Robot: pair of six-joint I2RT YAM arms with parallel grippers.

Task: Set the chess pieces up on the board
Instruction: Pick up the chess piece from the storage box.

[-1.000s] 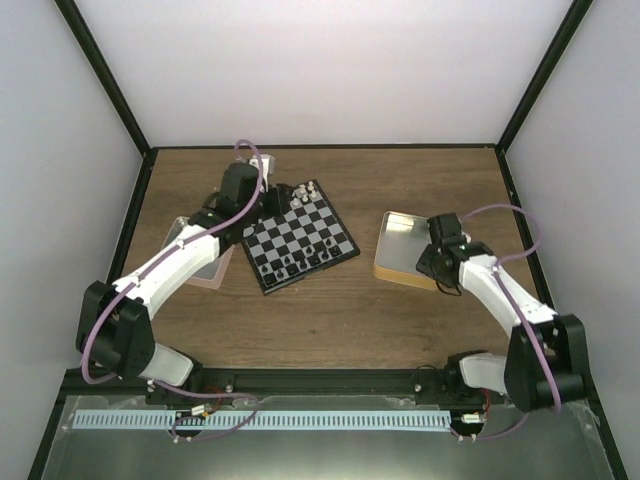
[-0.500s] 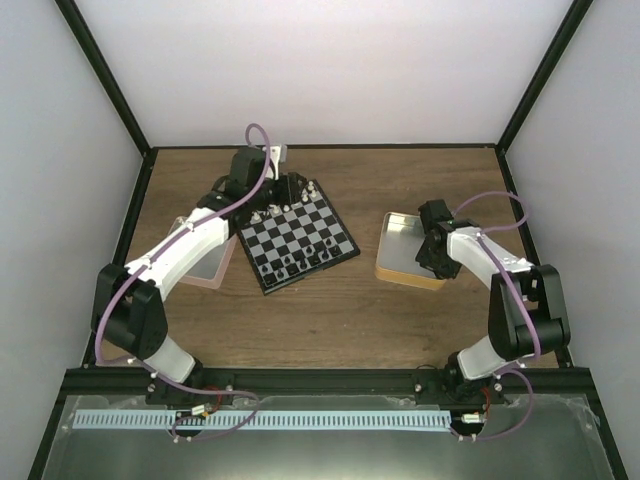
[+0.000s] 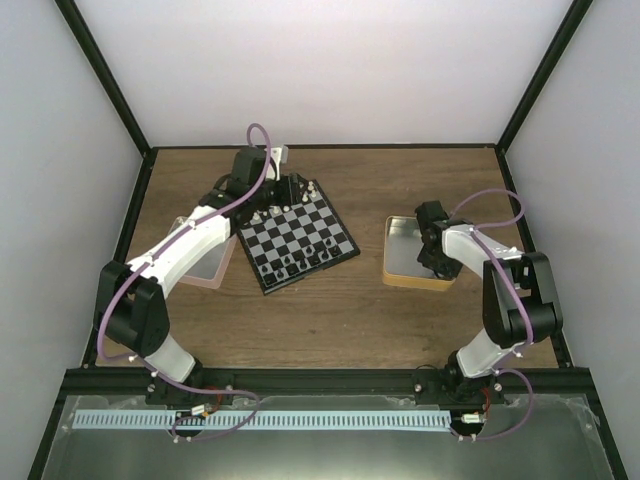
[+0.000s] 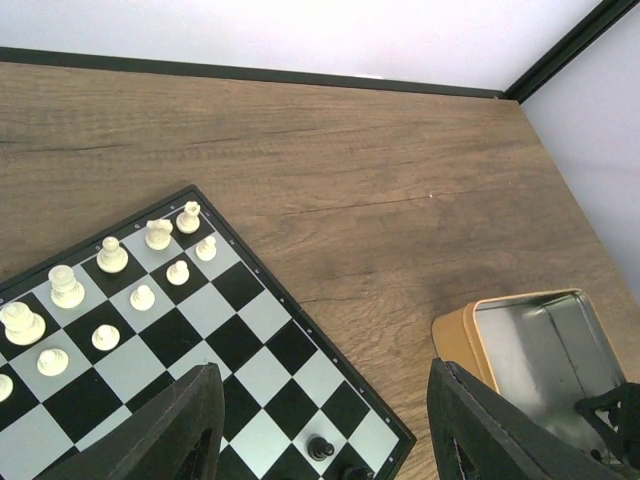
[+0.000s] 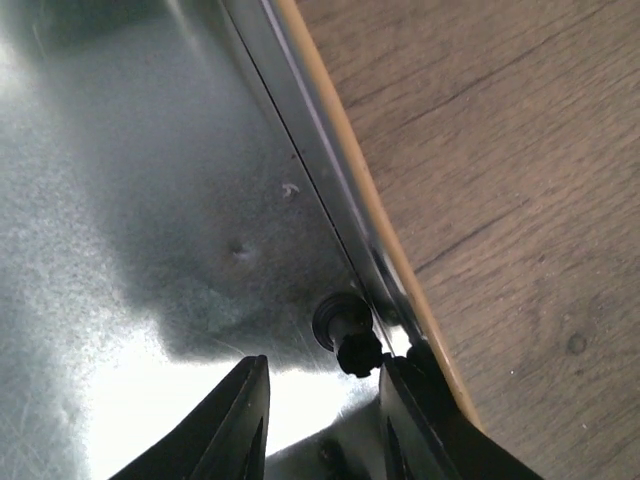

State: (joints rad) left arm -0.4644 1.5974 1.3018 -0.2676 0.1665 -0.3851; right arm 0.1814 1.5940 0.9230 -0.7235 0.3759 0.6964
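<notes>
Wooden table (image 3: pixel 330 320) under white walls (image 3: pixel 300 80): your board (image 3: pixel 300 240) sits left of centre, turned askew, with white pieces (image 4: pixel 110 255) on its far rows and black pieces (image 3: pixel 300 262) on the near ones. Your left gripper (image 4: pixel 325 370) hovers over the board's far corner, jaws apart and holding nothing. Your right gripper (image 5: pixel 325 370) is down inside the tin (image 3: pixel 405 250), jaws apart. A stray piece (image 5: pixel 347 335), black, sits at the tin's wall between the fingertips, unclamped.
</notes>
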